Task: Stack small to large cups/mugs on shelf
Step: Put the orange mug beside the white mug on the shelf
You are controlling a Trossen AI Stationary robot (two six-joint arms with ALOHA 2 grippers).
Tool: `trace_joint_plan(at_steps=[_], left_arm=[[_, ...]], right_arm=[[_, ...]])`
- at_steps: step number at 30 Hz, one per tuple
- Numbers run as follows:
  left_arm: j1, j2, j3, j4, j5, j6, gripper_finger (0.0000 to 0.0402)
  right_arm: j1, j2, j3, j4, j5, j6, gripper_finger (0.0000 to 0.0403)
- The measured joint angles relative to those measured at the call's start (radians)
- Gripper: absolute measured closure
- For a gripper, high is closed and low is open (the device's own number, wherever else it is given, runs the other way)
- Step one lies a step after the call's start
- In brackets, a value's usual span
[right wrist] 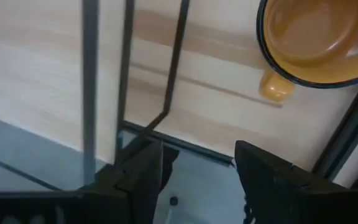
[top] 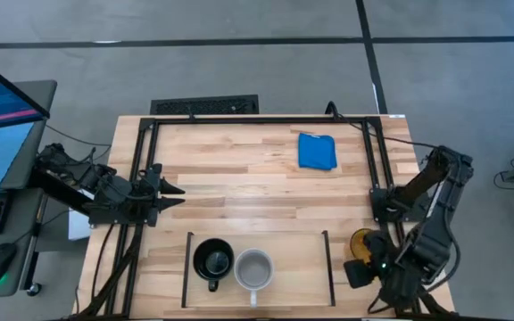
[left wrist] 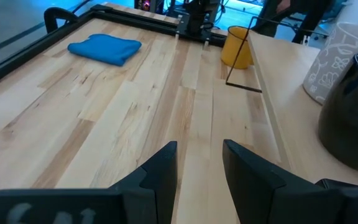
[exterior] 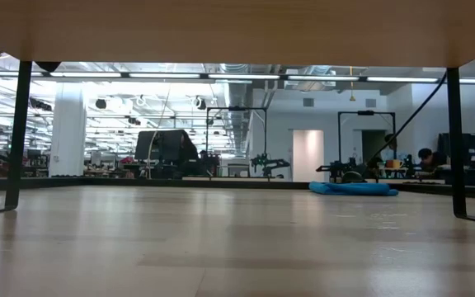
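Black mug [top: 213,261] and grey-white mug [top: 254,268] occupy the shelf [top: 297,267]; right gripper [top: 370,265], jaws released, approaches the yellow mug [top: 361,241] at the counter's right edge. Next: grasp it.

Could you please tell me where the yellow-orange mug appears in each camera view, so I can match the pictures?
High view: yellow-orange mug at lower right, just outside the shelf's right black bar, partly under the right arm.
Low view: not in it.
Left wrist view: upper middle, behind that bar.
Right wrist view: upper right, seen from above.
Shared landmark: the thin black bar beside the mug.
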Motion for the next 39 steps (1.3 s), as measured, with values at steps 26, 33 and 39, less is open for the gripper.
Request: trace_joint_plan(at_steps=[26, 33, 39], left_arm=[[0.0, 0.0, 0.0, 0.0, -0.077, -0.001, 0.0283], [0.0, 0.0, 0.0, 0.0, -0.078, -0.003, 0.0283], [0.0, 0.0, 0.0, 0.0, -0.078, -0.004, 0.0283]], right_arm=[[0.039, 0.232, 0.0, -0.242, -0.136, 0.044, 0.0227], [0.044, 0.253, -0.001, -0.139, -0.144, 0.049, 0.0228], [0.025, 0.291, 0.0, -0.12, -0.127, 0.049, 0.0233]])
